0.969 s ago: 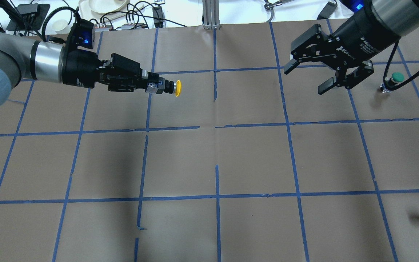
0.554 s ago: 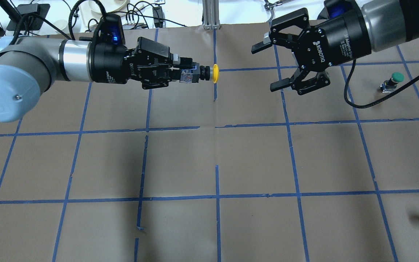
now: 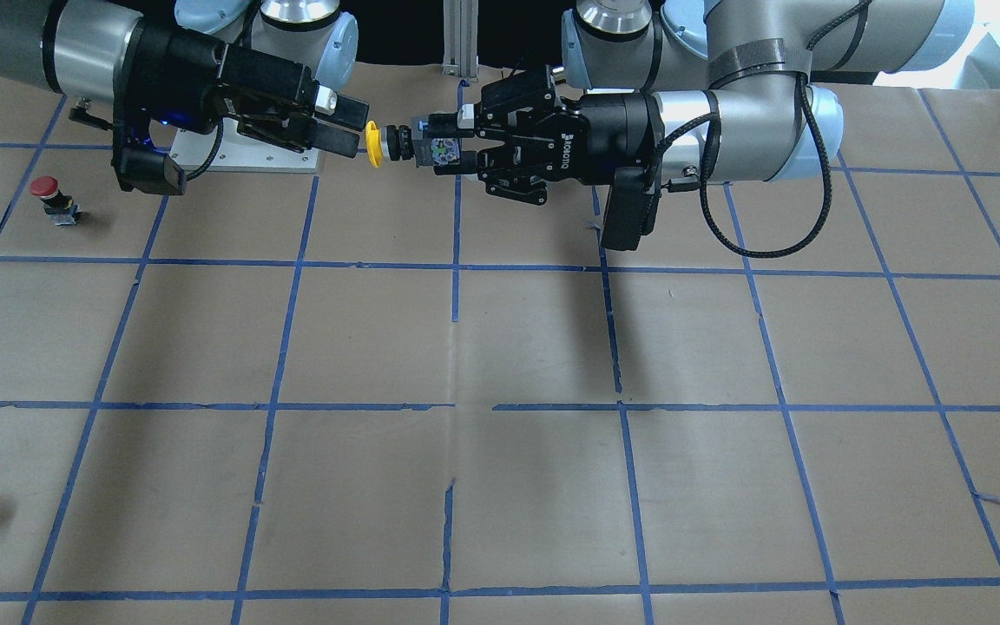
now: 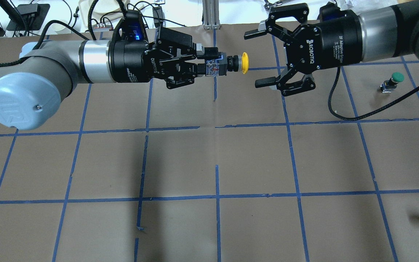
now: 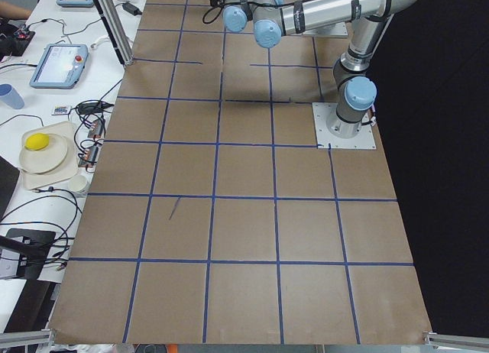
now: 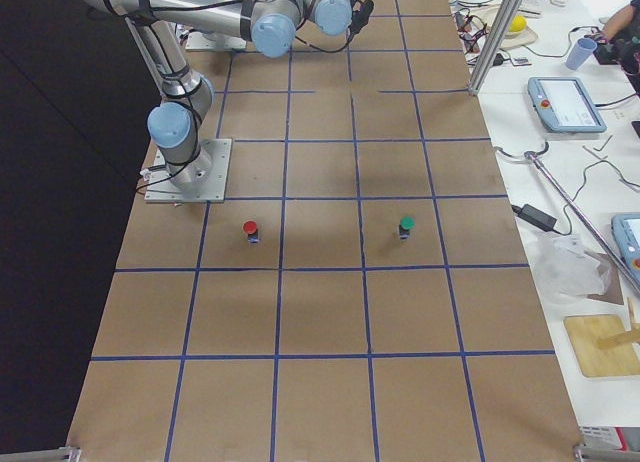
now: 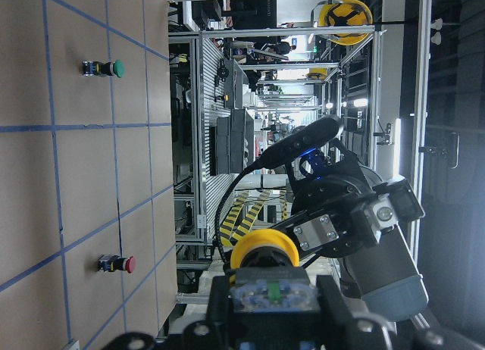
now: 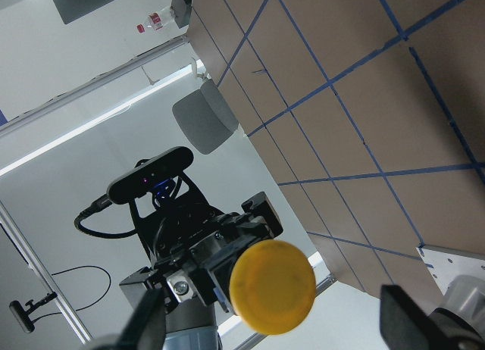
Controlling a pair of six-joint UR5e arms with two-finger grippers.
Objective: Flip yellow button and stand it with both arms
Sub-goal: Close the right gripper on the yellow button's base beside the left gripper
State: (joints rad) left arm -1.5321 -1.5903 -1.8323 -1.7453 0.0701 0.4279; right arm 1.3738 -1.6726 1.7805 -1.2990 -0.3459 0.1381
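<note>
Since your left gripper [image 4: 211, 68] is clamped only on the base of the yellow button [image 4: 233, 64], held sideways in mid-air over the far middle of the table [image 4: 253, 153] with its cap just short of the spread-apart right gripper [image 4: 255, 59], watch the alignment. If that one pinches the rounded cap rather than the neck, the button could squirt out and drop.

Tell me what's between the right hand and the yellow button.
Nothing: in the overhead view, only open air separates the open right hand from the yellow button, held by the left hand.
</note>
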